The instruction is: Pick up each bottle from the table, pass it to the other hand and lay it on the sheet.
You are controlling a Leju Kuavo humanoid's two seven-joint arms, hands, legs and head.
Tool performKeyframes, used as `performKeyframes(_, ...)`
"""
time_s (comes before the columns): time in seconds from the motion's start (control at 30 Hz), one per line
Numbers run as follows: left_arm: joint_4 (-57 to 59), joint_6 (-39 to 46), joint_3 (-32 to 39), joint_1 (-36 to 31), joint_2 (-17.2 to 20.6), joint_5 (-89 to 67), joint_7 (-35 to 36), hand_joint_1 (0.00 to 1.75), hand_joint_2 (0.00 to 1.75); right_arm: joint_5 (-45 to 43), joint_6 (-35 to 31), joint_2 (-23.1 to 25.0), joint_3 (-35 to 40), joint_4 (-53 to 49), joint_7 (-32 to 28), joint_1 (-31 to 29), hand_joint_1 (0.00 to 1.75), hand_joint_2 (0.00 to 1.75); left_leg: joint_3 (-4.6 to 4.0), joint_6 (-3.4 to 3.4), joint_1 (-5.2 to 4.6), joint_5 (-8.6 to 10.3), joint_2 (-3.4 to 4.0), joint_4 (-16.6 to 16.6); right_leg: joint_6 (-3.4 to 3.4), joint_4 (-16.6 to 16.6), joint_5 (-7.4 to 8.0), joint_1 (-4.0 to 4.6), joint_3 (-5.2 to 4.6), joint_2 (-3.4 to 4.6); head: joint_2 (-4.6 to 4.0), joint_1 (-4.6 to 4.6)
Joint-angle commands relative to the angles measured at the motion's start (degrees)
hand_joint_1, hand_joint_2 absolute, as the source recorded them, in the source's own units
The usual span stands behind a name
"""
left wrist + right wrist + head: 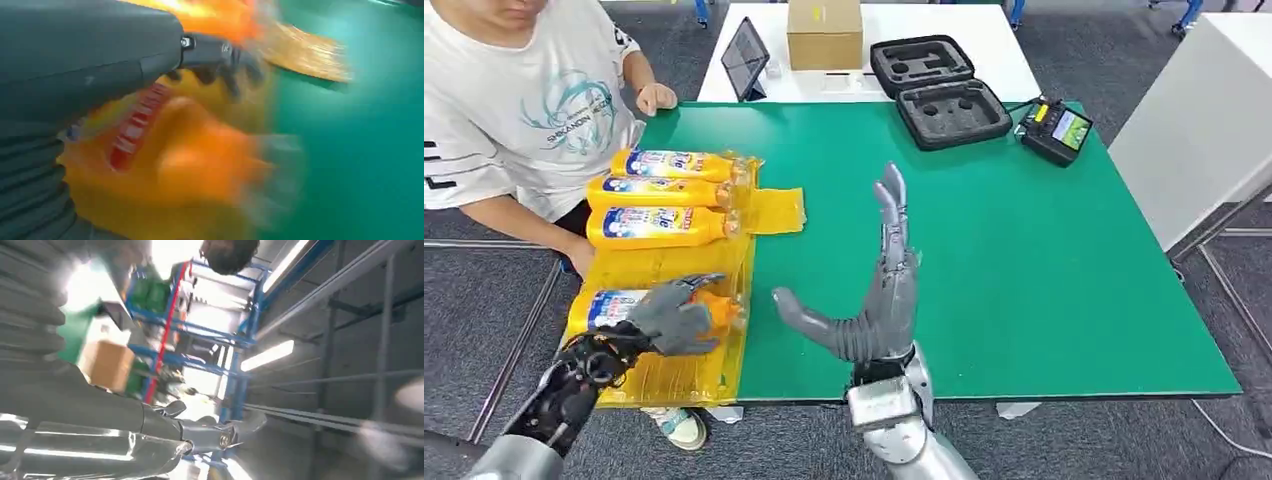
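The left hand (679, 318) is open over the yellow plastic bottle with an orange neck (624, 305), which rests on its side at the near end of the crinkled yellow plastic sheet (674, 262), parallel to the three identical bottles (664, 195) laid in a row farther along it. The right hand (879, 300) is raised over the green table mat (1024, 260), fingers spread, palm turned toward the left, holding nothing. Risk: if the left hand brushes against it, the bottle can drag or roll toward the near table edge, which lies just beside it; the sheet overhangs that edge. A person's forearm (519, 215) rests close to the sheet's outer side. Open room lies to the right across the mat, well apart from the black foam case (939, 90) and handheld controller (1056, 130).
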Motion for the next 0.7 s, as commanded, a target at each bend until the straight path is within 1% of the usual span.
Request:
performKeyframes(0.03, -1.89, -11.51, 2.97, 6.91, -2.01, 11.28, 3.44, 0.0, 0.0, -1.09, -0.09, -1.71, 0.74, 5.54, 0.04, -1.95, 0.0, 1.75, 0.3, -0.03, -0.02, -0.06, 0.18, -0.12, -0.02, -0.12, 0.02, -0.03, 0.24, 0.27, 0.0, 0.02)
performKeyframes(0.07, -2.15, -12.17, 3.35, 6.83, -2.34, 13.65, 4.01, 0.0, 0.0, -0.5, -0.09, -1.56, 0.56, 5.79, 0.04, -1.75, 0.0, 1.75, 0.34, -0.05, 0.01, -0.08, 0.29, -0.15, -0.04, -0.17, 0.05, 0.0, 0.26, 0.38, 0.0, 0.04)
performKeyframes(0.1, -0.06, -15.01, 5.08, 5.61, -3.7, 18.76, 6.53, 0.0, 0.0, -0.22, -0.09, -1.35, 0.24, 5.96, 0.04, -1.52, 0.0, 1.75, 0.26, -0.04, -0.01, -0.06, 0.18, -0.12, -0.03, -0.13, 0.03, 0.0, 0.21, 0.26, 0.0, 0.04)
performKeyframes(0.13, -0.07, -14.92, 5.33, 5.46, -3.86, 19.31, 6.74, 0.0, 0.0, -0.29, -0.09, -1.38, 0.32, 6.08, 0.04, -1.48, 0.0, 1.75, 0.34, -0.07, 0.02, -0.09, 0.25, -0.16, -0.06, -0.18, 0.04, 0.02, 0.26, 0.36, 0.0, 0.02)
performKeyframes(0.17, 0.08, -14.45, 5.78, 5.15, -4.28, 19.89, 6.96, 0.0, 0.0, -0.28, -0.09, -1.46, 0.36, 6.37, 0.04, -1.39, 0.0, 1.75, 0.25, -0.02, -0.01, -0.08, 0.11, -0.1, -0.04, -0.12, 0.03, 0.01, 0.2, 0.21, 0.0, 0.04)
performKeyframes(0.2, 0.7, -14.15, 6.03, 4.68, -4.54, 21.72, 7.59, 0.0, 0.0, 0.21, -0.09, -1.29, 0.08, 6.45, 0.04, -1.29, 0.0, 1.75, 0.32, -0.05, 0.01, -0.1, 0.13, -0.14, -0.06, -0.17, 0.03, 0.04, 0.23, 0.25, 0.0, 0.0)
performKeyframes(0.23, 1.54, -13.25, 7.93, 4.29, -5.36, 24.62, 7.91, 0.0, 0.0, 0.37, -0.09, -1.38, 0.14, 6.51, 0.04, -0.98, 0.0, 1.75, 0.28, -0.02, -0.03, -0.08, 0.04, -0.11, -0.04, -0.11, 0.0, 0.0, 0.2, 0.13, 0.0, 0.02)
performKeyframes(0.37, 1.62, -12.5, 8.35, 4.16, -5.55, 24.97, 7.96, 0.0, 0.0, 0.25, -0.09, -1.42, 0.25, 6.68, 0.04, -0.91, 0.0, 1.75, 0.26, -0.06, 0.03, -0.09, 0.12, -0.12, -0.06, -0.14, 0.03, 0.05, 0.14, 0.23, 0.0, 0.02)
performKeyframes(0.43, 1.76, -6.67, 12.87, 3.73, -7.87, 30.99, 5.2, 0.0, 0.0, -0.31, -0.09, -2.2, 1.47, 7.64, 0.04, -0.79, 0.0, 1.75, 0.19, -0.05, 0.07, -0.1, 0.11, -0.08, -0.05, -0.11, 0.01, 0.1, 0.07, 0.16, 0.0, 0.02)
performKeyframes(0.47, 0.07, 3.67, 15.32, 3.77, -9.23, 31.28, 1.28, 0.0, 1.75, -0.4, -0.09, -3.3, 3.58, 10.27, 0.04, -1.64, 0.0, 1.75, 0.23, -0.07, 0.1, -0.11, 0.11, -0.1, -0.07, -0.15, 0.01, 0.13, 0.11, 0.18, 0.0, 0.02)
performKeyframes(0.5, -1.62, 10.87, 15.74, 3.75, -9.72, 29.18, -3.1, 0.0, 1.75, -0.38, -0.09, -3.39, 3.79, 10.35, 0.04, -1.65, 0.0, 1.75, 0.21, -0.06, 0.09, -0.1, 0.09, -0.09, -0.05, -0.15, 0.0, 0.12, 0.1, 0.16, 0.0, 0.02)
performKeyframes(0.53, -4.17, 20.0, 16.47, 3.6, -10.51, 27.9, -7.53, 0.0, 1.75, -0.66, -0.03, -4.03, 5.5, 11.53, 0.04, -2.08, 0.0, 1.75, 0.17, -0.05, 0.11, -0.1, 0.13, -0.07, -0.04, -0.15, 0.02, 0.14, 0.07, 0.19, 0.0, 0.02)
performKeyframes(0.57, -7.87, 25.7, 17.17, 4.27, -10.61, 29.06, -10.83, 0.0, 1.75, -1.81, -0.09, -4.47, 7.1, 12.01, 0.04, -2.77, 0.0, 1.75, 0.17, -0.06, 0.13, -0.11, 0.12, -0.07, -0.04, -0.17, 0.01, 0.16, 0.09, 0.2, 0.0, 0.04)
performKeyframes(0.6, -10.47, 28.73, 17.01, 4.87, -10.33, 28.01, -11.59, 0.0, 1.75, -1.42, -0.09, -4.3, 7.01, 12.3, 0.04, -2.9, 0.0, 1.75, 0.04, -0.04, 0.13, -0.1, 0.1, 0.0, -0.03, -0.09, 0.01, 0.16, -0.02, 0.15, 0.0, 0.02)
performKeyframes(0.67, -13.0, 27.79, 17.45, 5.79, -10.12, 32.08, -11.59, 0.0, 1.75, -2.05, -0.09, -4.03, 7.38, 13.08, 0.04, -3.43, 0.0, 1.75, -0.03, -0.07, 0.17, -0.17, 0.35, 0.09, -0.06, -0.03, 0.0, 0.19, -0.16, 0.34, 0.0, 0.02)
performKeyframes(0.7, -13.0, 27.79, 17.45, 5.79, -10.12, 32.08, -11.59, 0.0, 1.75, -2.05, -0.09, -4.03, 7.38, 13.08, 0.04, -3.43, 0.0, 1.75, -0.14, -0.06, 0.14, -0.13, 0.31, 0.05, -0.07, -0.03, 0.01, 0.17, -0.27, 0.29, 0.0, 0.02)
